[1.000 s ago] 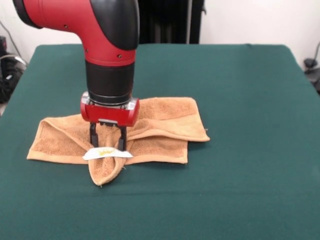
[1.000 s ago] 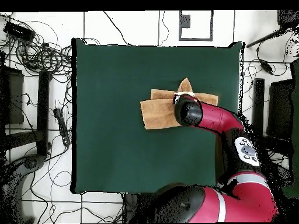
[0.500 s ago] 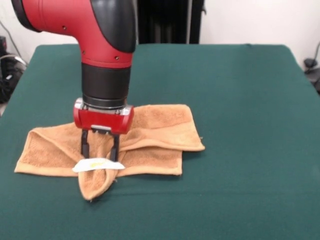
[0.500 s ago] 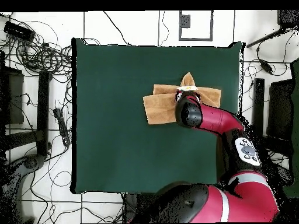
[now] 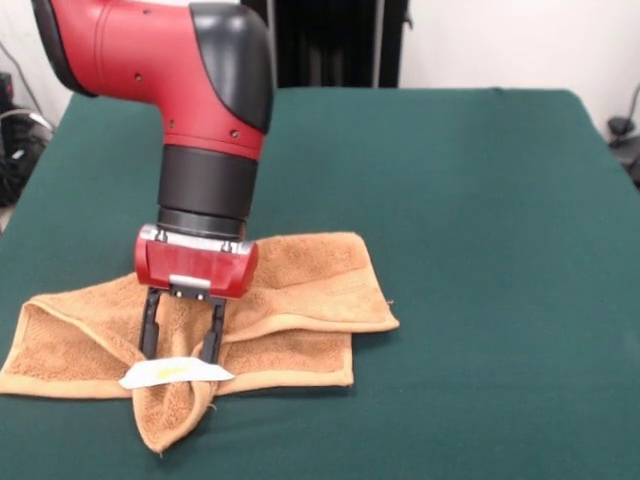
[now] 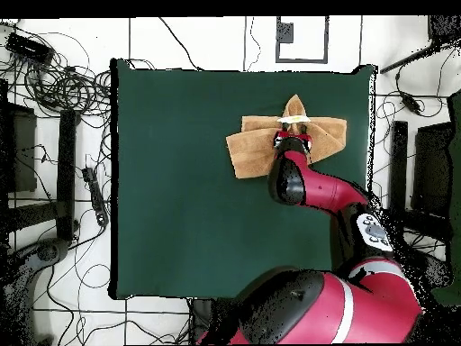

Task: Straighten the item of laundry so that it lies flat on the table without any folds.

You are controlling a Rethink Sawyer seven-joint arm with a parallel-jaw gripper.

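Red-and-black gripper [image 5: 181,340] pinches a raised fold of the small orange-tan terry towel [image 5: 290,300] – soft, light, limp, so it will likely sag and drag. Towel is bunched under the gripper on the dark green felt table [image 5: 480,200]; white tag [image 5: 172,374] just below the fingertips. Hemmed corners look like better holds.

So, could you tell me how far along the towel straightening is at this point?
Nothing looks finished: the towel lies bunched on the table, with folds across its middle. In hand: the gripper pinches a pleat near the white tag, where a corner sticks out toward the table's edge. Left: spreading every fold flat.
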